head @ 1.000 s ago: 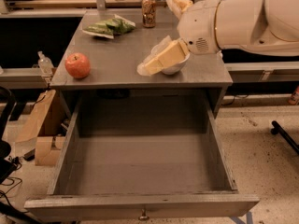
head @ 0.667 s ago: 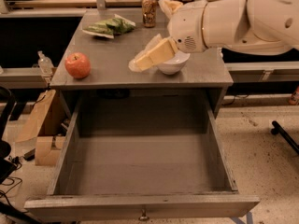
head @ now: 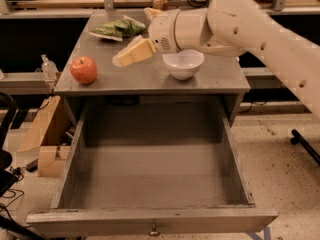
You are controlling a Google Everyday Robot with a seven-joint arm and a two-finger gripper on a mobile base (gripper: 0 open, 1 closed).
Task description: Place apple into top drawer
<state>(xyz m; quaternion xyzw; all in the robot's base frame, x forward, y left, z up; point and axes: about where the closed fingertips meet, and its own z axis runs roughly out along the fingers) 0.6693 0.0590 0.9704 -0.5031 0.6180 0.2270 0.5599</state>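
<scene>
The apple [head: 83,69] sits on the left front corner of the grey cabinet top [head: 220,79], above the top drawer [head: 150,218], which is pulled wide open. The gripper [head: 120,60] hangs over the cabinet top between the apple and a white bowl [head: 183,64], pointing toward the apple but apart from it. It is spread. A green bag [head: 117,29] lies behind.

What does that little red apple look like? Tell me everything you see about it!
The small round red-orange apple has a short stem in a dimple on top and smooth skin. It sits upright near the front left corner of the grey wooden cabinet top, touching only that. The cream gripper hovers to its right in the picture, apart from it.
</scene>
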